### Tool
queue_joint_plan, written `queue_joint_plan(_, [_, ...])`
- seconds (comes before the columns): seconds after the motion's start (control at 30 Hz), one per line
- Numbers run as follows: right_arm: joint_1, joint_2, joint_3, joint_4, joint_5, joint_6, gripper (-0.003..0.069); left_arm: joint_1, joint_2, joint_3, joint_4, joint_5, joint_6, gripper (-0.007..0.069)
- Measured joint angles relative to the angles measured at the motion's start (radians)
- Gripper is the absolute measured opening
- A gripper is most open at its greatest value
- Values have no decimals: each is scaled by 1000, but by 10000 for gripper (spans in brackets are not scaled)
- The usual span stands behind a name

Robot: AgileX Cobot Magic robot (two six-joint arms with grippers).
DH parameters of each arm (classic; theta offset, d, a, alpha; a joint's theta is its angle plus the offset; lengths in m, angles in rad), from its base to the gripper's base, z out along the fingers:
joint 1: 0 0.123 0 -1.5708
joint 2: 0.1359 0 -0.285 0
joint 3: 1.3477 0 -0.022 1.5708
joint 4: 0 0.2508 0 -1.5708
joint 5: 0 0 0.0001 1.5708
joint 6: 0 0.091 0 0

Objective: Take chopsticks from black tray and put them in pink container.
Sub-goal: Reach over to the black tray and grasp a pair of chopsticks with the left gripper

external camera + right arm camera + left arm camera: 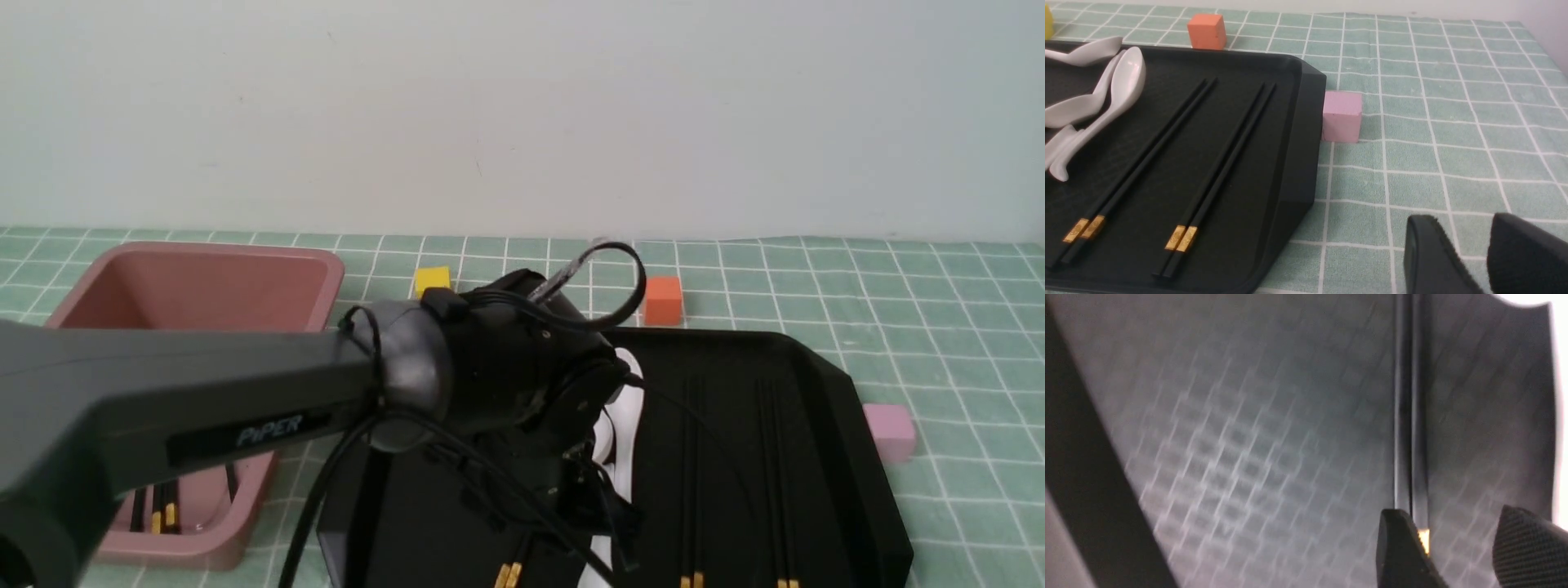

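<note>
The black tray (pixel 816 425) lies centre-right and holds several pairs of chopsticks: gold bands show at one pair (pixel 508 576) and two more pairs (pixel 1155 151) (pixel 1224 163). My left gripper (pixel 1453 539) hangs low over the tray floor (pixel 1249 437), open. One chopstick pair (pixel 1410 416) runs up to it, its gold band right against the inner side of one finger (pixel 1396 547). The pink container (pixel 204 286) stands at the left with chopsticks (pixel 159 514) in it. Over the cloth beside the tray, my right gripper (pixel 1470 245) is open and empty; the front view does not show it.
White spoons (pixel 1106 94) lie in the tray beside the chopsticks. A small pale pink cube (pixel 1342 116) sits against the tray's right side. An orange cube (pixel 662 300) and a yellow cube (pixel 432 280) stand behind it. My left arm (pixel 204 408) crosses over the container.
</note>
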Motion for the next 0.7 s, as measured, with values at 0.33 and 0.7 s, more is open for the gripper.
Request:
queue_joint_plan(0.33, [0,0,0,0,0,0,239,34,68,-1,-12,-55,10,330])
queue_joint_plan(0.7, [0,0,0,0,0,0,239,74,96,-22,-128,-42,49,169])
